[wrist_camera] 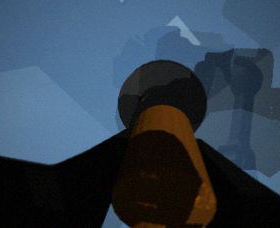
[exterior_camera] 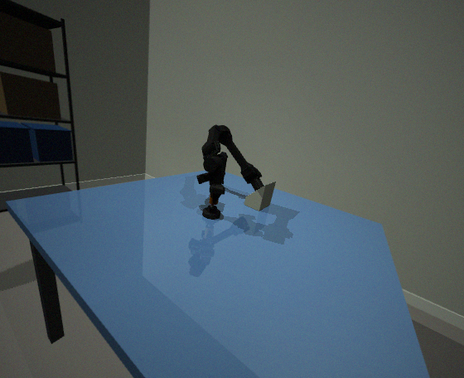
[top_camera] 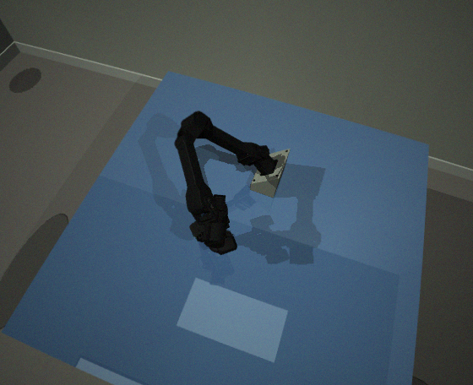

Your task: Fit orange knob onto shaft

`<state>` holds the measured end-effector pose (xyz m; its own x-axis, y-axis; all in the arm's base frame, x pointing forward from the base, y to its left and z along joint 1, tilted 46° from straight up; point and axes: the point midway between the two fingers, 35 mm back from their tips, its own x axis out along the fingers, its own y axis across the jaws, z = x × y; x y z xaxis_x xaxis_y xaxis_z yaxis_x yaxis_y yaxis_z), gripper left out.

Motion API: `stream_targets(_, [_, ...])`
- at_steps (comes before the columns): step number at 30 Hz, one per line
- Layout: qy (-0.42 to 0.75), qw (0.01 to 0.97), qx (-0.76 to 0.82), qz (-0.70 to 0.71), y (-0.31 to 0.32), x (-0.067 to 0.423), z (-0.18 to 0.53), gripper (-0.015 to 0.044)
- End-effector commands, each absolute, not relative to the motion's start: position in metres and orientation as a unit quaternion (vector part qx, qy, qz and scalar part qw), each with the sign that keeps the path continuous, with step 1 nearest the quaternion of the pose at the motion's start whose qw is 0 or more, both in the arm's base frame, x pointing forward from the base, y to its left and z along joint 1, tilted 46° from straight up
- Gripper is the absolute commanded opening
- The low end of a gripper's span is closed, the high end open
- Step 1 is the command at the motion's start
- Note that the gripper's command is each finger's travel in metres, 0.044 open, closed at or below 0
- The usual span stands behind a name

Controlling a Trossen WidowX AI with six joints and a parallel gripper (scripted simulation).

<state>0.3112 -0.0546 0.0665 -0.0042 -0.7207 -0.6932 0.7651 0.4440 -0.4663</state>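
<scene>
My gripper [exterior_camera: 212,200] points straight down and is shut on the orange knob [wrist_camera: 163,165] [exterior_camera: 210,201], a short orange cylinder. In the wrist view the knob fills the lower middle, between my dark fingers, and the round dark pedestal [wrist_camera: 133,92] [exterior_camera: 211,213] lies directly beneath its lower end. The silver shaft is hidden behind the knob. In the exterior view the knob sits just above the pedestal. In the top view the wrist and gripper [top_camera: 218,241] hide both the knob and the pedestal.
The blue table [top_camera: 339,203] [exterior_camera: 270,290] carries the arm's tilted grey base plate [top_camera: 271,177] [exterior_camera: 263,196] behind the pedestal. A dark shelf rack [exterior_camera: 30,95] with blue bins stands at the left wall.
</scene>
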Motion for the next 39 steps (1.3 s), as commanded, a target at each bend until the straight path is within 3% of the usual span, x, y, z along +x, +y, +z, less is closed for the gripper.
stream_targets(1, [0.494, 0.706, -0.005, -0.507, -0.0545, 0.3128, 0.0677, 0.0])
stream_targets(39, [0.565, 0.697, -0.112, -0.427, -0.0576, 0.3092, 0.0646, 0.0])
